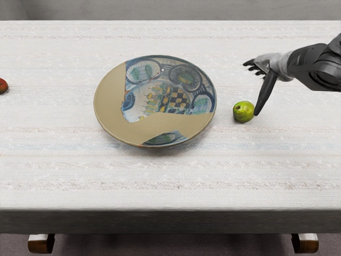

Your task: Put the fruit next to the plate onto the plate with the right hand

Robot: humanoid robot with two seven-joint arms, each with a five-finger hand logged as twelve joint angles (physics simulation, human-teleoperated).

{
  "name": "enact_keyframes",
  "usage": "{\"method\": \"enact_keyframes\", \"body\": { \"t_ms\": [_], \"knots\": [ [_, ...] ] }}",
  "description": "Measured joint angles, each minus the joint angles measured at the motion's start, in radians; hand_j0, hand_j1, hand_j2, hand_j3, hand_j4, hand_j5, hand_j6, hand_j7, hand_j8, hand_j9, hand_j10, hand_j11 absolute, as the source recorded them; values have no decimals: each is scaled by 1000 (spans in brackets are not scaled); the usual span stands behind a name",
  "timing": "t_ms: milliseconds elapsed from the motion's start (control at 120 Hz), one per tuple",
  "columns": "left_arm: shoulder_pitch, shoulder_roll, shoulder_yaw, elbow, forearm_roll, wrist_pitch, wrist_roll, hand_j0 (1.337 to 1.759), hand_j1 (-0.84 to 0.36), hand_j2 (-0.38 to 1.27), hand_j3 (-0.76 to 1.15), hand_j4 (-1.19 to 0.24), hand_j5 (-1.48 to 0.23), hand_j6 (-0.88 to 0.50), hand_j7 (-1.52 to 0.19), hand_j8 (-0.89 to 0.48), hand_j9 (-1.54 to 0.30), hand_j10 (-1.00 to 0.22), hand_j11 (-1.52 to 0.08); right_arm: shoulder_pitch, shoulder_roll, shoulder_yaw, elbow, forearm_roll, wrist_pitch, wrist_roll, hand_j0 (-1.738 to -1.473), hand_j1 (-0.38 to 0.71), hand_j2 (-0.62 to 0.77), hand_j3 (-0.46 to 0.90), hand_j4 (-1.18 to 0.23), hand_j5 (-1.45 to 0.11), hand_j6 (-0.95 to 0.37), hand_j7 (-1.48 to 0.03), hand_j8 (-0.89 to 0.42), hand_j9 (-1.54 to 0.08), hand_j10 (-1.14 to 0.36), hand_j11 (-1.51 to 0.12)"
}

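Note:
A small green fruit (243, 111) lies on the table just right of a large patterned plate (112, 104), not touching it. My right hand (261, 80) comes in from the right edge and hovers just right of and behind the fruit. Its fingers (265, 93) are spread, one long finger pointing down with its tip close beside the fruit. Nothing is held. The left arm does not show.
A red-orange fruit (2, 85) sits at the table's far left edge, half cut off by the frame. The pale table (170, 170) stretches wide in front of the plate.

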Motion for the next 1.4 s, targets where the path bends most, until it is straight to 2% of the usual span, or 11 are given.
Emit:
{"method": "enact_keyframes", "body": {
  "t_ms": [133,400,808,1400],
  "knots": [
    [0,0,0,0,0,0,0,1658,348,0,0,-1,-1,-1,-1,-1,-1,-1,-1,-13,2,-31,30,-27,-94,0,-1658,-349,0,0,-3,0,-4,0,-3,0,-2,0],
    [0,0,3,0,0,0,0,1658,348,0,0,-1,-1,-1,-1,-1,-1,-1,-1,-102,18,-50,43,-168,-218,0,-1658,-302,-7,0,-43,-52,-44,-52,-43,-52,-42,-52],
    [-1,0,4,0,0,0,0,1658,348,0,0,-1,-1,-1,-1,-1,-1,-1,-1,-142,58,-106,41,-277,-369,0,-1658,-245,-16,0,-91,-115,-92,-114,-91,-114,-90,-114],
    [-1,0,4,0,0,0,0,1658,348,0,0,-1,-1,-1,-1,-1,-1,-1,-1,-177,148,-129,-23,-315,-414,0,-1658,-149,-32,0,-170,-219,-172,-218,-171,-218,-170,-218]
  ]
}}
